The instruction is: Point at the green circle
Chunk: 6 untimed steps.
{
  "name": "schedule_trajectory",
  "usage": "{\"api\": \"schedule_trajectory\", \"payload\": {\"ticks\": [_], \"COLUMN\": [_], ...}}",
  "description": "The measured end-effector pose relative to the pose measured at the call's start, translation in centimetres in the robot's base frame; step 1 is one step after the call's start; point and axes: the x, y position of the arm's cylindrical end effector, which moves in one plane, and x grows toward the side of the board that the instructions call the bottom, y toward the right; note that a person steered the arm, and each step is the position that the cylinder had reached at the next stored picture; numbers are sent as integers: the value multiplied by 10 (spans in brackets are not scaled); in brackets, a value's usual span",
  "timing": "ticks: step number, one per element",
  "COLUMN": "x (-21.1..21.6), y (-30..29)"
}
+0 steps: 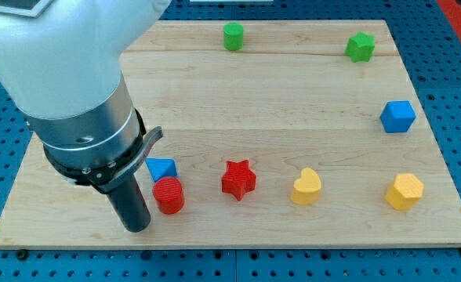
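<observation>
My tip (137, 228) beside red cylinder (168, 196), green circle (233, 36) upright, far

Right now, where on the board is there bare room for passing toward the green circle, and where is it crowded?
The wide middle is free, bordered by the green circle and green star above, and the red star and yellow heart below. It is crowded at the view's lower left: my tip is beside the red cylinder and blue block.

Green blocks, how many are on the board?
2. The green circle sits at the view's top, near the middle. The green star is at the top right. The arm covers the board's left part, so another could be hidden there.
</observation>
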Motion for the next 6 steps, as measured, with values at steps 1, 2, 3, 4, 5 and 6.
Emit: {"api": "schedule_trajectory", "payload": {"ticks": [1,2,3,4,5,6], "x": [0,-7,-9,-13,-92,-170], "y": [0,0,-29,-64,-53,-26]}}
